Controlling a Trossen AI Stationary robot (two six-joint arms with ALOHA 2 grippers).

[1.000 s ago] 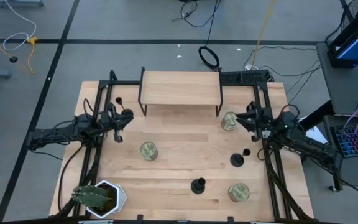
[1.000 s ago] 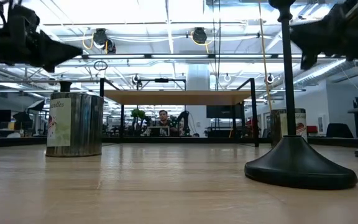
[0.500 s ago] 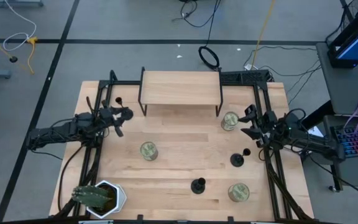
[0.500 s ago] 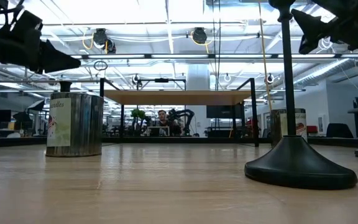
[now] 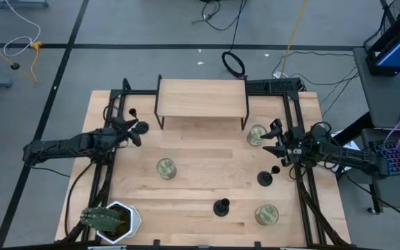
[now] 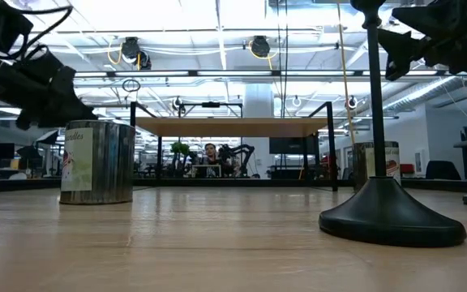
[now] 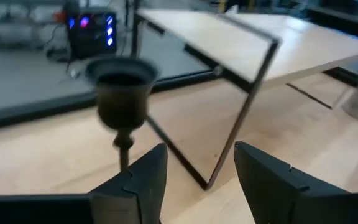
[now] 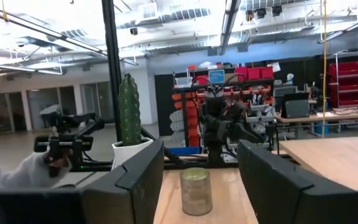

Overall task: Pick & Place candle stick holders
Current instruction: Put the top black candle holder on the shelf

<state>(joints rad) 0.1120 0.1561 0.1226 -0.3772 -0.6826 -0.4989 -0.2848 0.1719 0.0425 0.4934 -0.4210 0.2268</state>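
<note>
Left claw (image 5: 132,128) open, empty, at table's (image 5: 207,194) back-left. Nearest candle stick holder (image 7: 123,99) upright just ahead, slightly to one side of fingers; stem vertical.

Right claw (image 5: 275,144) open, empty; second holder (image 5: 265,178) just beside it. Third (image 5: 221,207) near front, well apart.

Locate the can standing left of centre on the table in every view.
High view: can, left of table centre.
Low view: at the left.
Left wrist view: not clearly in it.
Right wrist view: low centre.
Shared landmark: wooden shelf, behind the can in the low view, also in the left wrist view.
</note>
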